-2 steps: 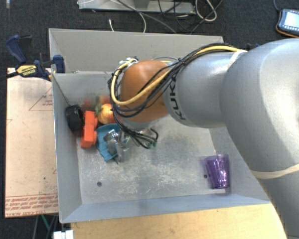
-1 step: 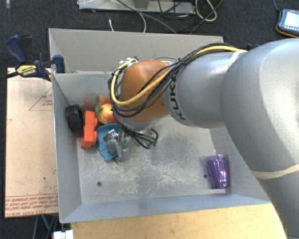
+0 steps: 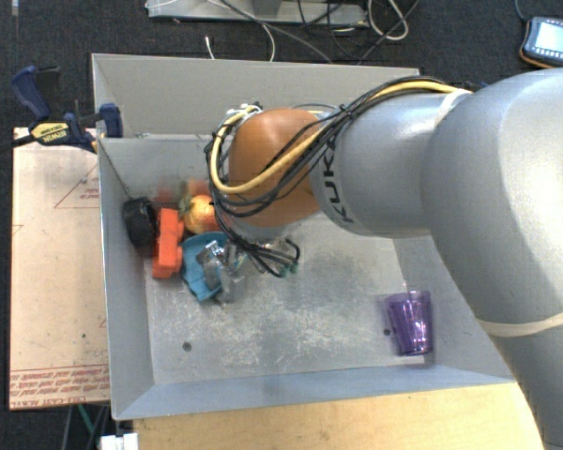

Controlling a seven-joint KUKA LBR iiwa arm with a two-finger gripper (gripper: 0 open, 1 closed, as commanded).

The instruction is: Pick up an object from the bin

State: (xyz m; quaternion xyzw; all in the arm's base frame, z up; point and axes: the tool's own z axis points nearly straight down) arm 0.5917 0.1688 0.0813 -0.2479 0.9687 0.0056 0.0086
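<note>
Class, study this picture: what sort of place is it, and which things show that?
Most likely a robotics lab: a big grey robot arm reaches into a grey metal bin of small loose things, such as a purple cup, and cables trail over dark carpet behind.

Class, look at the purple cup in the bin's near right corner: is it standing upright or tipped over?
Tipped, it appears: the purple cup lies on the bin floor, showing its long side.
</note>
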